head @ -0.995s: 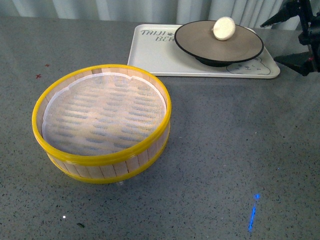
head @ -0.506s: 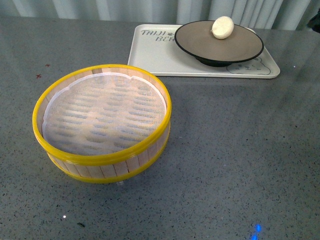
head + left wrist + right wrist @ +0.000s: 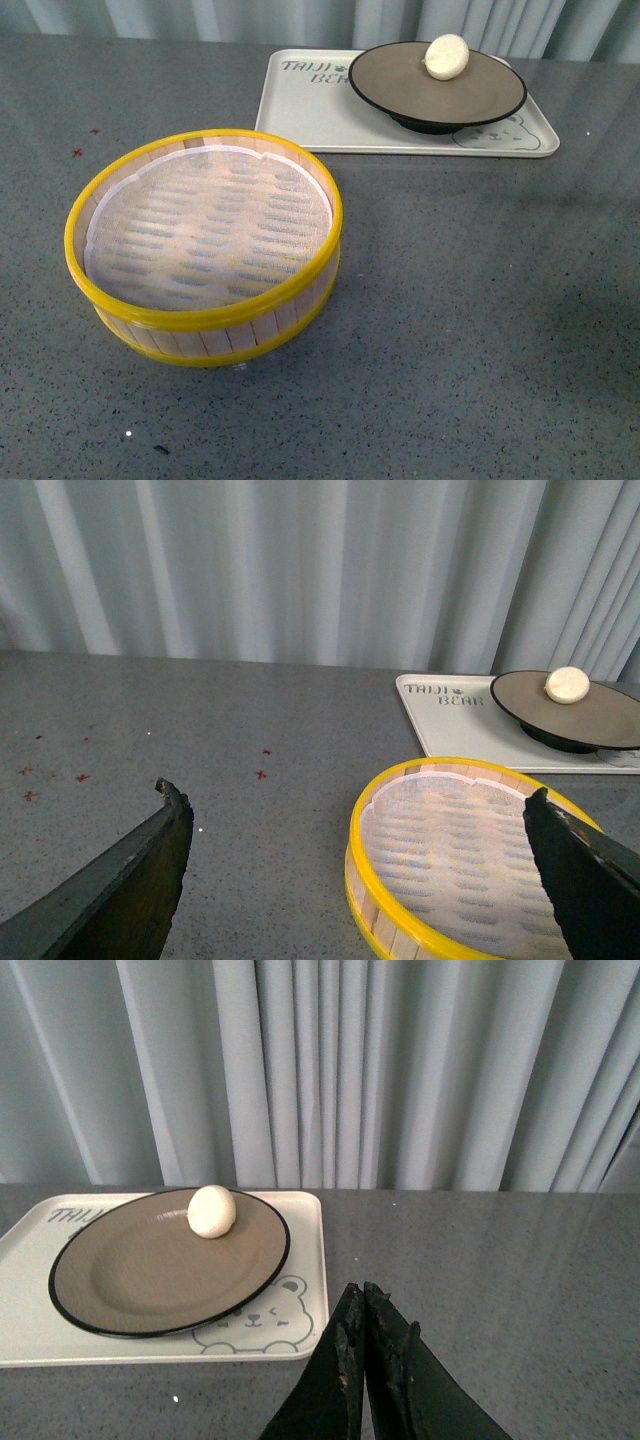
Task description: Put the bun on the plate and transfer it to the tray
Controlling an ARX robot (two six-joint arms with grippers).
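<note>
Tray (image 3: 300,110), pale cream with rounded corners, lies at the far side of the grey table (image 3: 480,300); the lettering "TAIJI BEAR" sits in one corner and a bear face in another. On it rests the plate (image 3: 470,95), taupe-brown inside with a black rim, covering the tray's right part. The bun (image 3: 447,56) sits on the plate, toward its far edge rather than the middle, and it touches nothing else. Nearer the camera stands a round bamboo steamer basket (image 3: 215,335) with yellow rims; inside it lies only a white liner (image 3: 205,230) over the slats, close beside the tray.

Neither arm appears in the front view. In the left wrist view the left gripper (image 3: 360,880) has its two dark fingers spread wide, holding nothing, with the basket showing between them and the tray and plate beyond. In the right wrist view the right gripper (image 3: 365,1335) has its fingers pressed together at the tips with nothing between them; it appears to hang above the bare table just beside the tray's bear corner, though its height is hard to judge from this angle.

Count: one tray, one plate, one bun, one steamer basket, two grippers.
</note>
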